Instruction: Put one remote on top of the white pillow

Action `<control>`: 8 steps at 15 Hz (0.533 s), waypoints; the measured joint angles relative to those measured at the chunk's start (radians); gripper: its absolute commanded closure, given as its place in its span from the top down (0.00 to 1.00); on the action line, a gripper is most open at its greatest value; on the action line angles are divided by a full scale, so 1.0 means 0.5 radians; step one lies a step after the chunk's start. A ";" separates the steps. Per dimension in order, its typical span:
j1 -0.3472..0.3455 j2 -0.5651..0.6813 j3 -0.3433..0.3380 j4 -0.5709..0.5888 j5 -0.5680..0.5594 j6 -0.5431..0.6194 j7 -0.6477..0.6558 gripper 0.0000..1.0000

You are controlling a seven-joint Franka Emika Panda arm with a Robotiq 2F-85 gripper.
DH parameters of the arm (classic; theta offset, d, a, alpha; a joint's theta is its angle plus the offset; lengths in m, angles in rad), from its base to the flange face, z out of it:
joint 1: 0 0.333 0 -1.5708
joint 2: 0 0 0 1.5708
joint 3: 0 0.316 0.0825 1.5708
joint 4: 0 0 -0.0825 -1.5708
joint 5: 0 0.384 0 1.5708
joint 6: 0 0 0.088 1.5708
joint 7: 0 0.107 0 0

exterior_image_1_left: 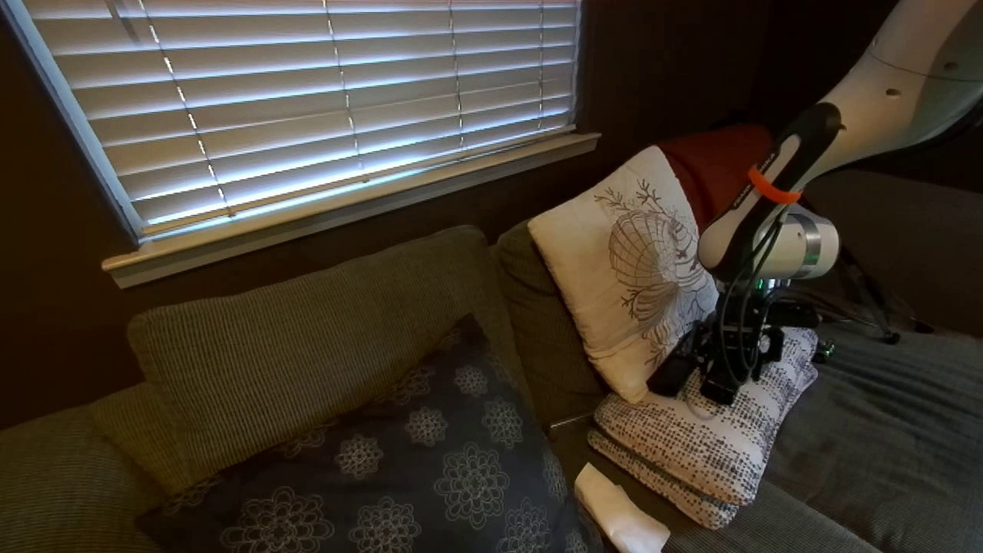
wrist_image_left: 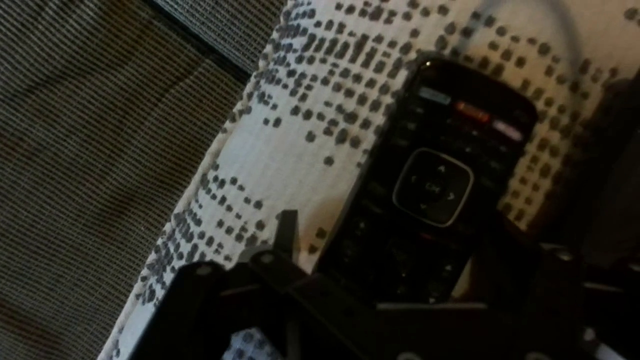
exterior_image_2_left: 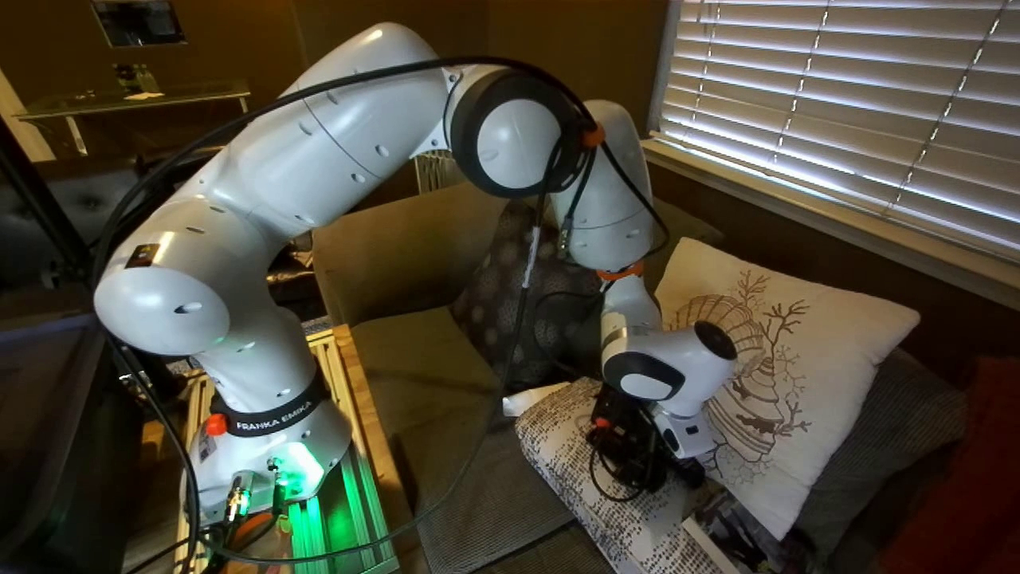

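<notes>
The white pillow with the grey shell drawing leans against the sofa back in both exterior views [exterior_image_1_left: 645, 246] [exterior_image_2_left: 805, 383]. A slim black remote [wrist_image_left: 432, 185] lies on a dotted white cushion [wrist_image_left: 310, 125] in the wrist view. My gripper [wrist_image_left: 395, 225] is low over that cushion, its fingers on either side of the remote's near half. A gap shows between the left finger and the remote; the right side is too dark to judge. In an exterior view the gripper [exterior_image_1_left: 695, 388] is beside the white pillow's lower corner. The remote's near end is hidden, and no other remote shows.
The dotted cushion lies on another like it [exterior_image_1_left: 676, 480]. A dark grey patterned cushion [exterior_image_1_left: 422, 461] and a cream folded bundle [exterior_image_1_left: 620, 511] lie on the sofa. A red cushion [exterior_image_1_left: 714, 165] is behind the white pillow. A dark printed item [exterior_image_2_left: 733, 526] lies near its lower edge.
</notes>
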 measured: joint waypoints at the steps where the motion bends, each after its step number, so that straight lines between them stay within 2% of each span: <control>1: 0.001 0.000 0.001 0.003 0.000 -0.007 0.000 0.55; 2: 0.002 0.000 0.001 0.006 0.000 -0.009 0.000 0.47; 4: 0.003 0.000 0.001 0.013 0.000 -0.014 0.000 0.37; 8: 0.003 0.000 0.001 0.016 0.000 -0.022 0.000 0.37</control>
